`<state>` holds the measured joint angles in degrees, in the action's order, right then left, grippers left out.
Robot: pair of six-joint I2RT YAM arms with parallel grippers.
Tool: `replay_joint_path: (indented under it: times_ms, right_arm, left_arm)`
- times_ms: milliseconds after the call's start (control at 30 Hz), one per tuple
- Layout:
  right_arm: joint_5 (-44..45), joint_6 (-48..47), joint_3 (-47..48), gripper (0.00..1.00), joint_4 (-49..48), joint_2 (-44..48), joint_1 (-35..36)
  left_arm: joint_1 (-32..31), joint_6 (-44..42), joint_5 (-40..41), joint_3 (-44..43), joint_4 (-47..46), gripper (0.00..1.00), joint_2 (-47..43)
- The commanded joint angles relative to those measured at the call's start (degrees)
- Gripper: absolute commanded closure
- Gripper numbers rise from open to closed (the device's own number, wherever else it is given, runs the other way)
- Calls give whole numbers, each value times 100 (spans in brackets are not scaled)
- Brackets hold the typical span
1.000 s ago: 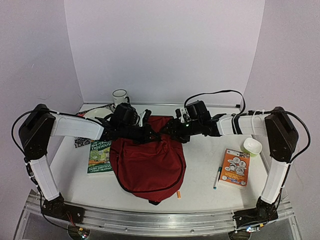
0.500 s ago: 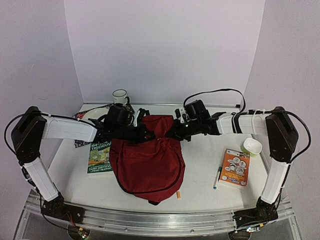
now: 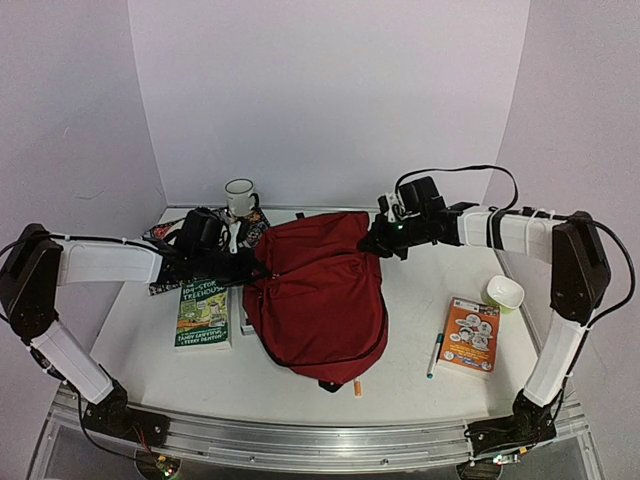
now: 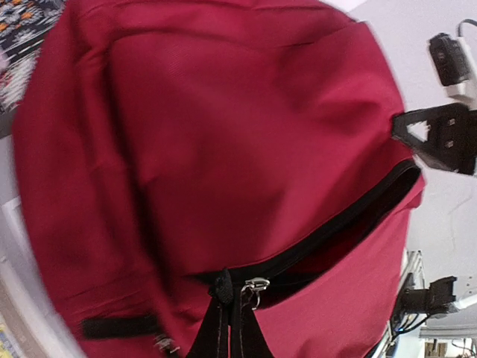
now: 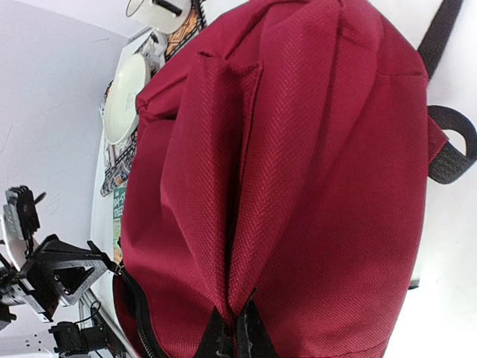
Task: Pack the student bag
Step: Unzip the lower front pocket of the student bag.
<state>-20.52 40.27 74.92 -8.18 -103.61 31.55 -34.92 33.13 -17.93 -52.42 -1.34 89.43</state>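
At the middle of the tabletop sits the student bag [image 3: 320, 295], a big dark red heap stretched between the two arms. On its left side the left gripper [image 3: 254, 266] has its fingers pressed together, clamped on the bag right by the metal zipper pull [image 4: 255, 286]. From there the black-edged zipper opening [image 4: 350, 216] gapes partly open across the cloth. Over on the bag's far right corner, the right gripper [image 3: 377, 242] is pinched tight on a raised fold of the red fabric, and a black strap loop [image 5: 447, 145] sticks out beyond it. Toward the left edge a green book [image 3: 203, 315] lies just beside the bag. A white mug [image 3: 240, 193] stands at the far edge. Near the right edge there is an orange book [image 3: 470, 335], with a pen [image 3: 435, 353] between it and the bag, and a pale bowl [image 3: 504, 292] farther back. A small orange stick [image 3: 357, 388] pokes out at the bag's near end.
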Motion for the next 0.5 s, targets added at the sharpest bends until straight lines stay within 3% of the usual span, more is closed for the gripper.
replay_joint_path:
  times_ms: [0, 200, 467]
  right_arm:
    - [45, -178, 500, 100, 8, 375, -276]
    - [-29, -409, 1007, 100, 389, 52, -464]
    - [-203, -777, 1562, 99, 582, -593, -460]
  left_arm:
    - [235, -397, 670, 140, 618, 100, -633]
    - [240, -604, 1241, 256, 1188, 100, -1130]
    - [51, -710, 190, 524, 1113, 100, -1554]
